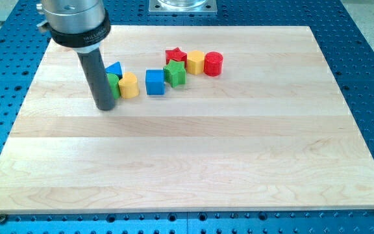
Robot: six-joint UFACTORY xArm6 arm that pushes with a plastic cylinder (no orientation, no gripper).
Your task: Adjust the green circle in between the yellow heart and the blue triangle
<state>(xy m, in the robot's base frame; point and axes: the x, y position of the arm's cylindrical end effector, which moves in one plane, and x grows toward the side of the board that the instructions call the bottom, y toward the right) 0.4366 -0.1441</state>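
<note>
A pale wooden table (193, 162), made of long planks with the grain running from the view's left to its right, lies on a blue perforated metal base (369, 58) that shows all round its edges. At the view's top, at twelve o'clock from the table's middle, part of a grey metal mounting plate (182, 6) is cut off by the frame.

The arm has no jaws, so there is nothing to show as wide, narrow or holding; it ends in a straight dark rod (96, 71) under a round silver and black housing (73, 19) at the upper left. The tip (106, 107) rests on the table, touching or just beside the green round block (113, 84), at about seven o'clock from it.

The green round block sits in the left cluster, partly hidden by the rod. The blue triangular block (114, 69) lies at twelve o'clock from it, touching or nearly so, and the yellow heart-shaped block (128, 85) lies at three o'clock, just beside it. So the green block lies close against both, in the corner between them.

At three o'clock from the yellow heart, a little apart, stands a blue cube (154, 82). At about two o'clock from the cube is a green star-like block (174, 73), with a red star-like block (175, 56) at twelve o'clock from that, touching it. A yellow block (195, 62) of unclear shape and a red cylinder (213, 64) follow toward three o'clock, side by side.
</note>
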